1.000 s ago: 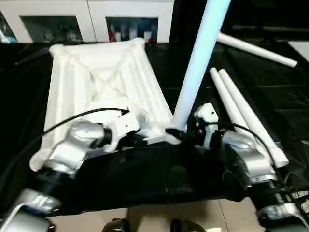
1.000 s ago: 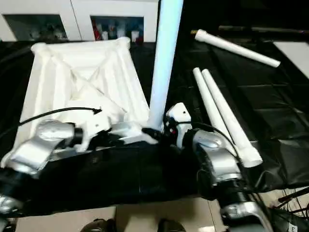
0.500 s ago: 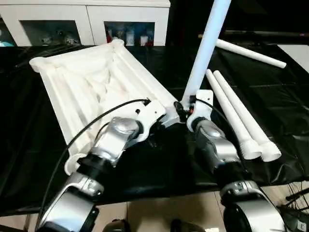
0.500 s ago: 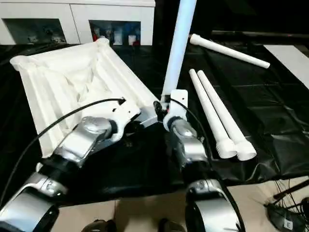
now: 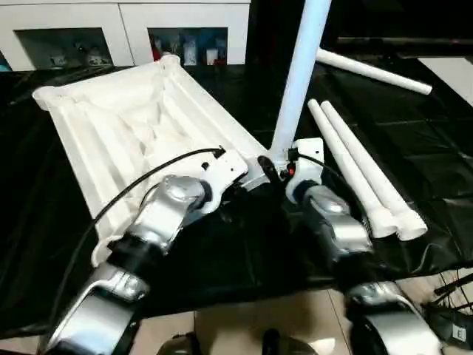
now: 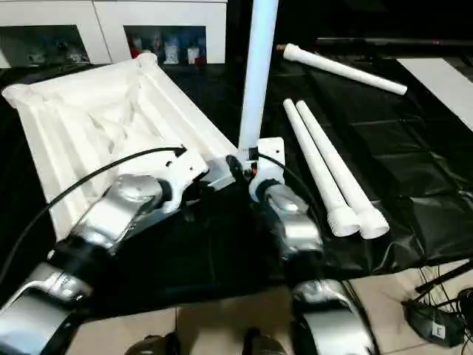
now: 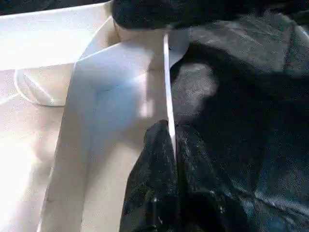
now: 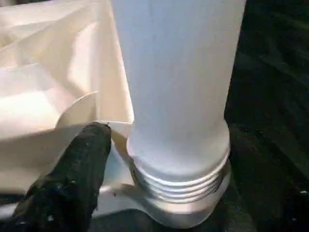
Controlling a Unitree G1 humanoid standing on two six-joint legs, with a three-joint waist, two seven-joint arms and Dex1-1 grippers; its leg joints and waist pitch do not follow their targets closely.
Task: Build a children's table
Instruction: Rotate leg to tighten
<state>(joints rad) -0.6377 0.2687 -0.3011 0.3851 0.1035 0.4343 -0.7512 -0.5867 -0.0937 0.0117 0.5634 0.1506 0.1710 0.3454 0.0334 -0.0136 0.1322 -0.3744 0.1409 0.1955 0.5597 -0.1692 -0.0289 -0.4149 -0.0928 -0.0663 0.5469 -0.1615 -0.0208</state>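
Head views: one white plastic rectangular table top lies ribbed side up on the black cloth, left of centre. Four white tapered tube legs: one upright leg in the near right corner socket, two lying legs side by side, one far leg.

Left wrist view: left gripper pinches the top's thin rim.

Right wrist view: right gripper's finger rests beside the upright leg's threaded base; its fingers are partly spread.

The table top and standing leg are looking like smooth white plastic, faintly glossy. A crinkled black sheet is shining beneath; the forearms are gleaming silver metal
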